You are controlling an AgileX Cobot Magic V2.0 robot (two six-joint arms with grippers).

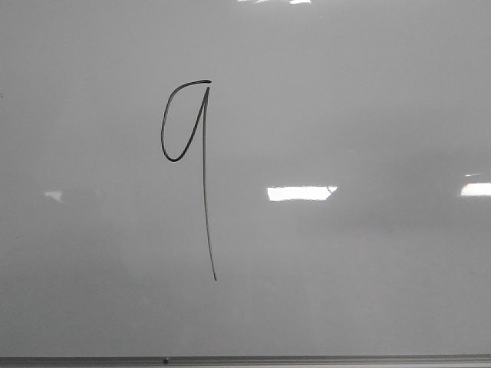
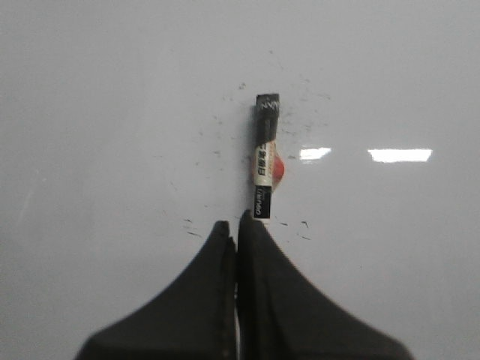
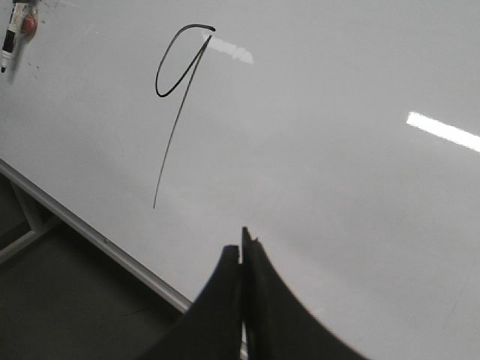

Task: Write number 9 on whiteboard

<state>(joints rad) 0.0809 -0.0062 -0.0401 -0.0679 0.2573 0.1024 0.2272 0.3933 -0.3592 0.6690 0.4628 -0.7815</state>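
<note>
number 9 [image 1: 201,165] drawn on whiteboard [image 1: 360,100] | marker [image 2: 265,156] lies on board | left pincer [image 2: 237,226] pressed together | right pincer [image 3: 242,247] pressed together

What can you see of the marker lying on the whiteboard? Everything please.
The marker is a short stick with a black end, a white label band with dark print in the middle and a black lower section. It looks like plastic. It lies flat on the whiteboard, uncapped, with a small red round thing touching its side. Small dark specks dot the board around it. The left gripper sits shut just short of its near end, not holding it.
</note>
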